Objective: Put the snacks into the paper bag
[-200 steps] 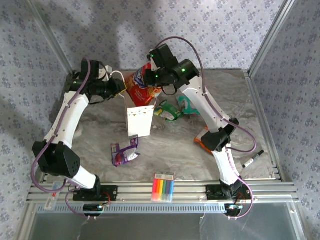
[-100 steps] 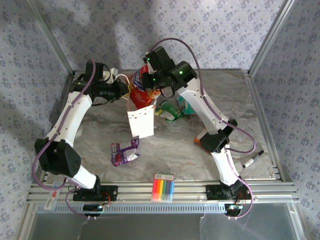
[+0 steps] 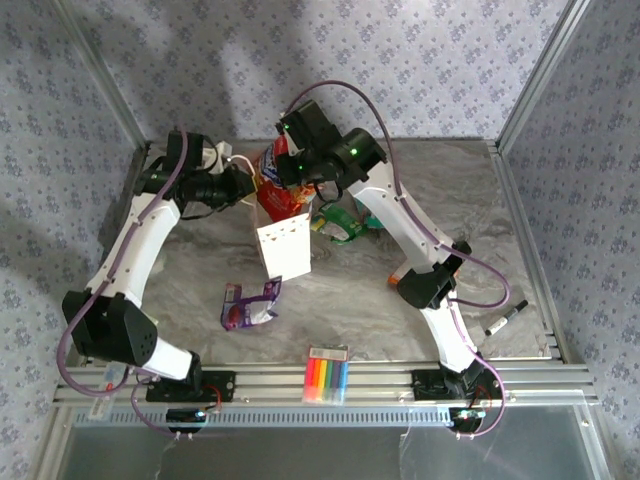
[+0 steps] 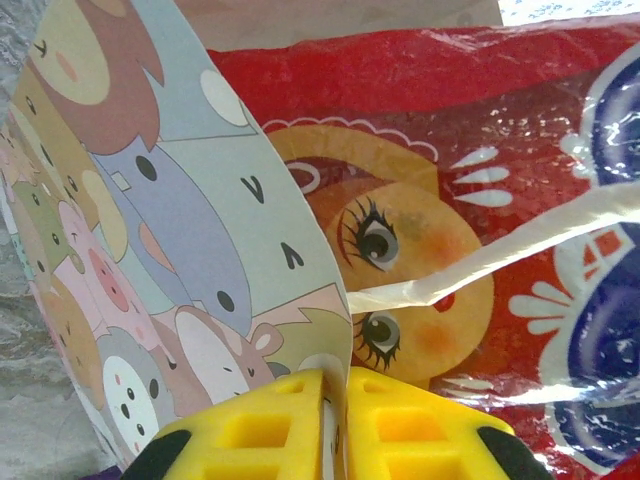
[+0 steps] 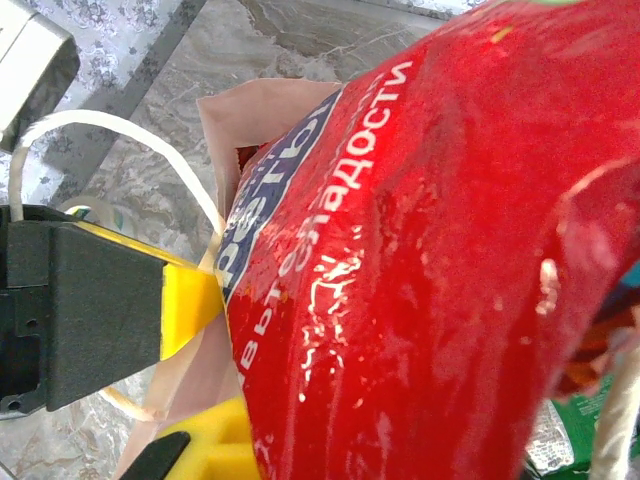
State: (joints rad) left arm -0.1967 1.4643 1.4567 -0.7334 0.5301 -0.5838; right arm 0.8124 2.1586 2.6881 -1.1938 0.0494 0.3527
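Observation:
The white paper bag (image 3: 285, 248) stands mid-table, leaning a little. My left gripper (image 3: 246, 186) is shut on its side wall; the yellow fingers (image 4: 260, 435) pinch the cartoon-printed paper (image 4: 150, 230). The large red snack packet (image 3: 279, 184) sticks out of the bag's mouth, with my right gripper (image 3: 302, 176) shut on it. The packet (image 5: 450, 270) hides one of that gripper's yellow fingers in the right wrist view. Green (image 3: 340, 228) and teal (image 3: 373, 214) packets lie right of the bag, the purple one (image 3: 248, 306) in front, and the orange one (image 3: 400, 277) shows partly behind the right arm.
A rainbow-striped marker pack (image 3: 327, 375) lies at the near edge. A black pen (image 3: 507, 318) rests at the right. The bag's white cord handle (image 5: 120, 140) loops beside the left gripper. Metal frame rails border the table.
The left gripper has closed on the bag's side wall. The right arm has carried the red packet slightly left over the bag's mouth, and the bag has tilted a little.

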